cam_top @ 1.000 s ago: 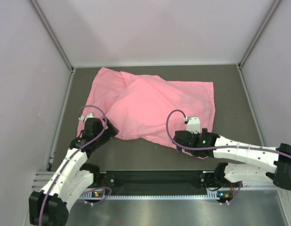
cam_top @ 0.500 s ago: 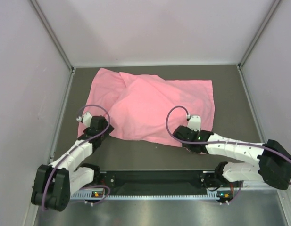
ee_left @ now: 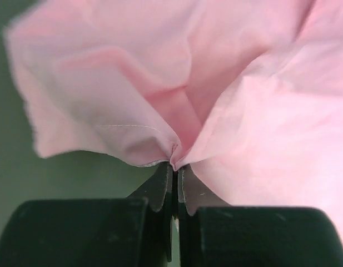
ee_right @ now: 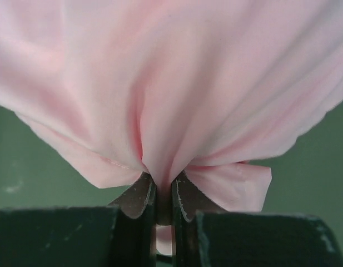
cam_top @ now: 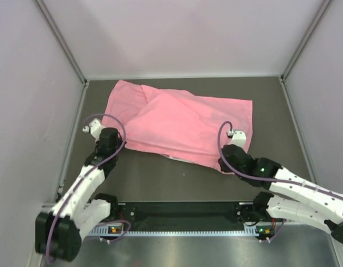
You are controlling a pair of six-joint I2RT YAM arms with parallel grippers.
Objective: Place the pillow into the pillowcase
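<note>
The pink pillowcase (cam_top: 182,119) lies spread and rumpled across the dark mat, bulging in its middle. The pillow is hidden. My left gripper (cam_top: 117,138) sits at the case's near left edge, shut on a pinch of pink fabric (ee_left: 174,156). My right gripper (cam_top: 233,149) is at the near right corner, also shut, with a gathered fold of the pillowcase (ee_right: 165,167) pressed between its fingers (ee_right: 139,194). In both wrist views the cloth fans out upward from the closed jaws.
Pale walls (cam_top: 32,111) enclose the dark mat (cam_top: 160,183) on three sides, with metal corner posts (cam_top: 63,41) at the back. The arms' base rail (cam_top: 182,214) runs along the near edge.
Both grippers have closed on the pillowcase's near edge. The left one shifted left and back; the right one moved slightly back, and the case's near edge was drawn taut between them.
</note>
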